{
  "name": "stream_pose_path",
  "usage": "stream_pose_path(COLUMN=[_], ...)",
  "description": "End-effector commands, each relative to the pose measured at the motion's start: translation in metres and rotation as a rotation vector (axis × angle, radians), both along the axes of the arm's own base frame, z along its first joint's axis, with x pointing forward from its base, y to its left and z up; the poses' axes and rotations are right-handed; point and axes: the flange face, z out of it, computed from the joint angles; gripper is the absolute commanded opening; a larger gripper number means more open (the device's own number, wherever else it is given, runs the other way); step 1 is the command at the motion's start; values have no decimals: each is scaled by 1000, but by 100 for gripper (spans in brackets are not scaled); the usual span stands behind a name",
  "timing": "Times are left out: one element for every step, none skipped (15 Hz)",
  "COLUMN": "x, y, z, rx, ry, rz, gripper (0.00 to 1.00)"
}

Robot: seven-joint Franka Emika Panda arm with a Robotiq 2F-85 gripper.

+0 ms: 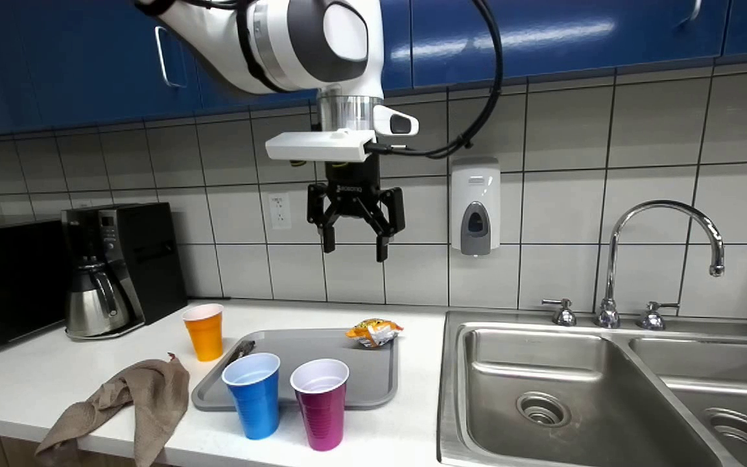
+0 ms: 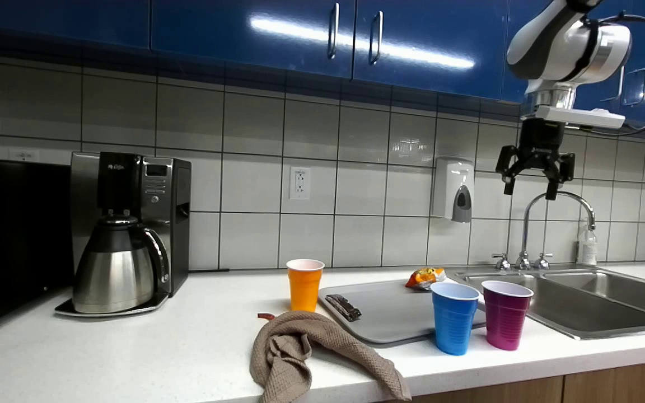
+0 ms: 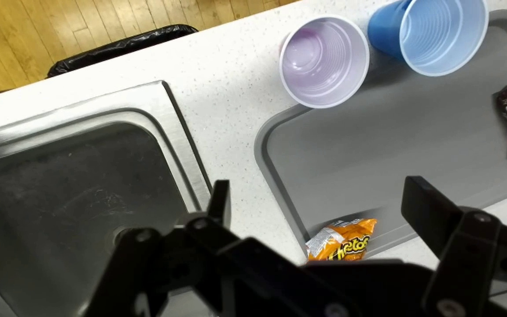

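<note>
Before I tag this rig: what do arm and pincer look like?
White, black-banded arm with dark grey panels and rounded joints; black cabling loops off a flat white housing. The pincer is black, two-fingered, with angular linkages and small pale lettering.

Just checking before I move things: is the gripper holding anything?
No, in an exterior view the gripper hangs open with nothing between its jaws.

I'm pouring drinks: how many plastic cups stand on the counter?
3: an orange cup beside the tray, toward the coffee maker; a blue cup in front of the tray; a purple cup beside the blue one, nearer the sink. Others could hide behind the coffee maker.
</note>
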Motion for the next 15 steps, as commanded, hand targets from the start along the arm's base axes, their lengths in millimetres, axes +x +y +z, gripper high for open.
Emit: stream_pose_path(x=[-5,-5,-6,-6,-6,-6,-6,-5,-4,-4,-3,-2,-2,-1,-1], y=[2,3,4,5,5,6,7,8,9,9,10,11,12,13,13], z=[-16,-21,-25,-30,-35,-40,-45,-50,-56,-63,-69,-74,-79,-83,-88], rx=[-30,-28,-28,-28,-27,-28,-39,-49,-56,-61,-71,-77,-84,-91,-98], ry=[9,15,20,25,29,34,26,18,18,19,17,17,19,20,22], rz=[-3,-2,-3,-3,-4,-5,-12,-11,-13,-14,-19,-20,-21,-22,-22], gripper=[100,100,100,100,100,100,100,100,100,100,100,100,100,100,100])
